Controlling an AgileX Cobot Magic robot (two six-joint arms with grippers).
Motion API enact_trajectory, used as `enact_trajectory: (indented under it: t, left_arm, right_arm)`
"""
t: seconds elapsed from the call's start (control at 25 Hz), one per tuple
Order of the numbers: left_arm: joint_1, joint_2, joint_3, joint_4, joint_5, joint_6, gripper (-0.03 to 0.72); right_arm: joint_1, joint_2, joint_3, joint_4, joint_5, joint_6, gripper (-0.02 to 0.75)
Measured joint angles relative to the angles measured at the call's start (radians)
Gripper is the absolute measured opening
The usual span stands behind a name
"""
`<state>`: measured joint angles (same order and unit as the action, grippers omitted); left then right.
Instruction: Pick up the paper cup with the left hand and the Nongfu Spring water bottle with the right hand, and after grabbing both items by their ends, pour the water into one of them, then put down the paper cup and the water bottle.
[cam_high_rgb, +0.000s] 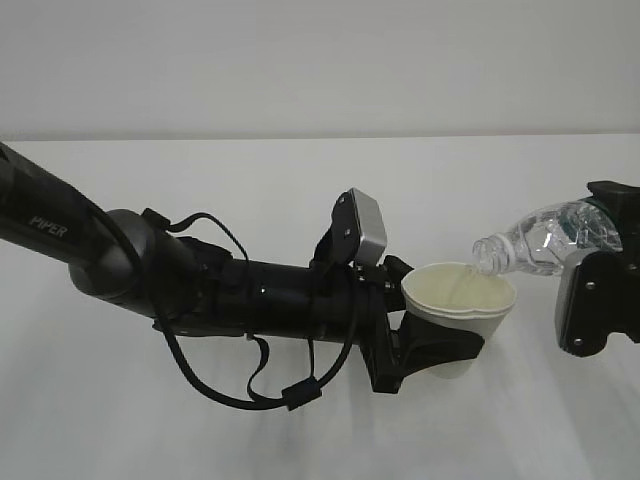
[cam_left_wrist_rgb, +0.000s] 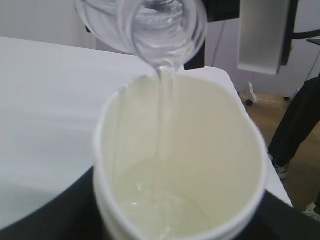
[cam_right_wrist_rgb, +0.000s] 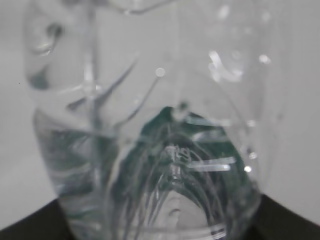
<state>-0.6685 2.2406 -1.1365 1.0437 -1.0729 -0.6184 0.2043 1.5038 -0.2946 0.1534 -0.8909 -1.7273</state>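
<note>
Fingers of the left hand (cam_high_rgb: 432, 345) clamp the paper cup (cam_high_rgb: 460, 310); right hand (cam_high_rgb: 600, 275) fingers clasp the tilted Nongfu Spring water bottle (cam_high_rgb: 545, 240), water (cam_left_wrist_rgb: 166, 115) streaming into cup

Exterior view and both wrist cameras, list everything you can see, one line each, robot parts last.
paper cup: one, white with cream inside, held off the table at centre-right, rim squeezed out of round.
Nongfu Spring water bottle: one, clear, capless, tipped with its mouth over the cup's rim.
water: one thin clear stream falling into the cup, a shallow pool at the bottom.
table: one, white, under both arms.
left hand: one black arm lettered PIPER, gripper clamped around the cup.
right hand: one black arm at the right edge, holding the bottle's base end.
</note>
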Motion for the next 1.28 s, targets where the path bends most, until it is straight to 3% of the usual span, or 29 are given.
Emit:
enact_trajectory:
  t: [1.28]
  left_arm:
    - [0.000, 0.000, 0.000, 0.000, 0.004, -0.024, 0.446]
  right_arm:
    - [0.000, 0.000, -0.010, -0.007, 0.006, -0.033, 0.405]
